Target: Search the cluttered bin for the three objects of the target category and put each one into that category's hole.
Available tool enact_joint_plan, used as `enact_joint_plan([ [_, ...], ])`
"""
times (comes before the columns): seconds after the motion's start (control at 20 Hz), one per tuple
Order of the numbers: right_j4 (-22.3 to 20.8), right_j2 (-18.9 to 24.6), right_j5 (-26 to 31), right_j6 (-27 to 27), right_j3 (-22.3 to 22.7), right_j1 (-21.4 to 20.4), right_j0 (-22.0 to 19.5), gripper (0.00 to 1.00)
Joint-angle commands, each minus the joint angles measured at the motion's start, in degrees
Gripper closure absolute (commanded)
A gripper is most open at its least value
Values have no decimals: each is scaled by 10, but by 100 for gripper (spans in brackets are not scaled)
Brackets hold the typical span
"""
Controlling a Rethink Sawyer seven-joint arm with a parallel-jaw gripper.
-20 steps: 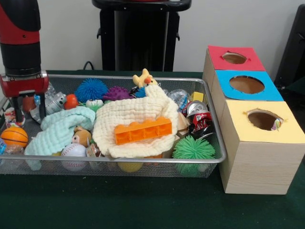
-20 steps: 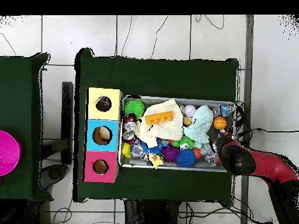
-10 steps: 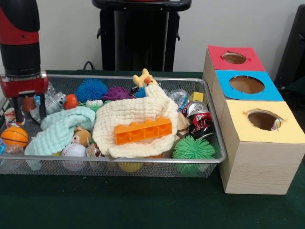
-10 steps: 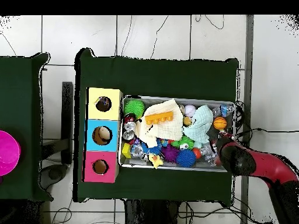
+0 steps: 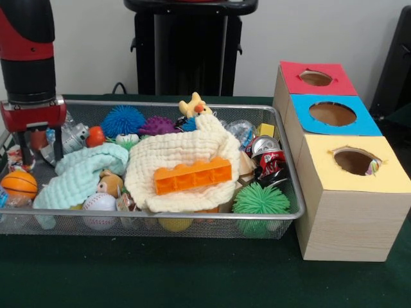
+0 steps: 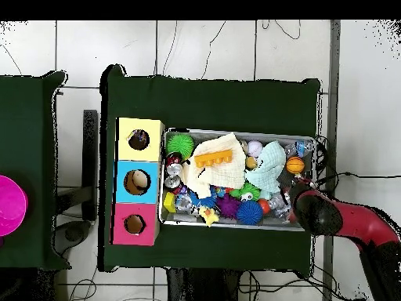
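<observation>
At the far left of the silver wire-mesh bin (image 5: 282, 221), the red and black hand (image 5: 38, 154) hangs with its two dark fingers (image 5: 56, 142) apart and nothing between them. Just near of it lies the small orange basketball (image 5: 19, 184), then the pale green cloth (image 5: 80, 174) and the white baseball (image 5: 99, 206). In the middle, the cream muslin cloth (image 5: 176, 154) carries the orange plastic brick (image 5: 192, 174). Further right are the crushed red can (image 5: 268, 157) and the green spiky ball (image 5: 260, 200).

The target category is not stated, so I cannot tell which objects belong to it.

I judge that the fingers may snag a cloth, because it lies so close to them.

At the right stand the wooden boxes with the red hole (image 5: 316, 77), blue hole (image 5: 332, 113) and yellow hole (image 5: 354, 160). The can's print is not readable.
</observation>
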Motion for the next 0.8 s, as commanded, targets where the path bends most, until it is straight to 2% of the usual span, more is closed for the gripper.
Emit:
enact_joint_plan([
  [0.05,-2,78,-6,-47,19,23,-24,0],
  [0.15,-7,107,-20,-66,21,47,-47,0],
  [0.25,-8,116,-15,-67,24,56,-53,0],
  [0.5,-3,87,0,-7,40,33,-30,0],
  [0.7,-6,76,-8,12,46,30,-22,0],
  [0.8,-16,63,-15,23,44,14,-7,0],
])
